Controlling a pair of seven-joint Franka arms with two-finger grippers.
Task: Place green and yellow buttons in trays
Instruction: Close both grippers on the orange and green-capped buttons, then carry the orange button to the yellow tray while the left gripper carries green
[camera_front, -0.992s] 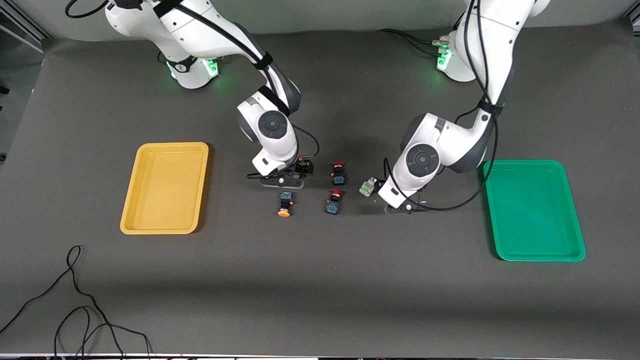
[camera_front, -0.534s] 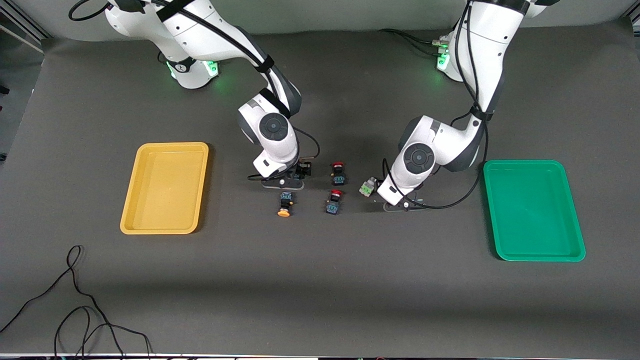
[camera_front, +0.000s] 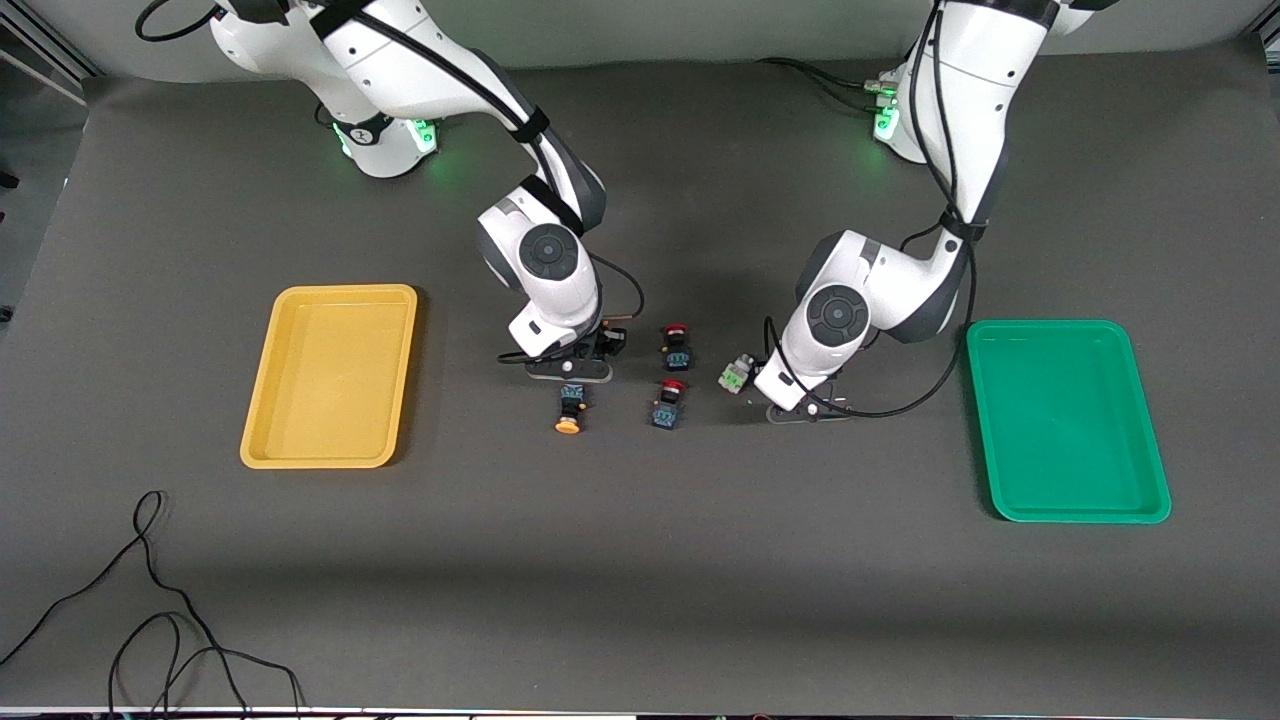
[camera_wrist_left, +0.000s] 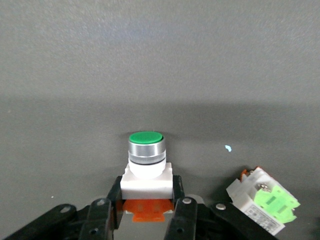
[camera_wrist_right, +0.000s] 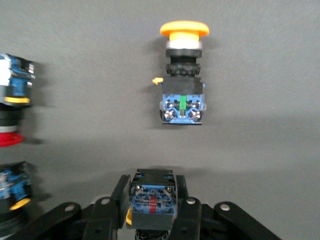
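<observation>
My left gripper (camera_wrist_left: 147, 186) is shut on a white-bodied button (camera_wrist_left: 146, 159) with a green cap and an orange mark, low at the table; in the front view this gripper (camera_front: 800, 408) hides it. A second grey-white button (camera_front: 736, 373) with a green label lies beside it (camera_wrist_left: 262, 201). My right gripper (camera_wrist_right: 152, 189) is shut on a dark blue-black button (camera_wrist_right: 152, 197) with a bit of yellow showing; in the front view it (camera_front: 570, 368) is low at mid-table. Another yellow-capped button (camera_front: 570, 408) lies just nearer the camera (camera_wrist_right: 183, 75). The yellow tray (camera_front: 262, 420) and green tray (camera_front: 1150, 440) are both empty.
Two red-capped dark switches (camera_front: 677, 345) (camera_front: 667, 403) lie between the two grippers; they show at the edge of the right wrist view (camera_wrist_right: 12, 115). A loose black cable (camera_front: 150, 600) lies at the near corner, toward the right arm's end.
Both arms have shifted only slightly, and the left arm's upper links stand a little straighter. The loose buttons and both trays lie where they were.
</observation>
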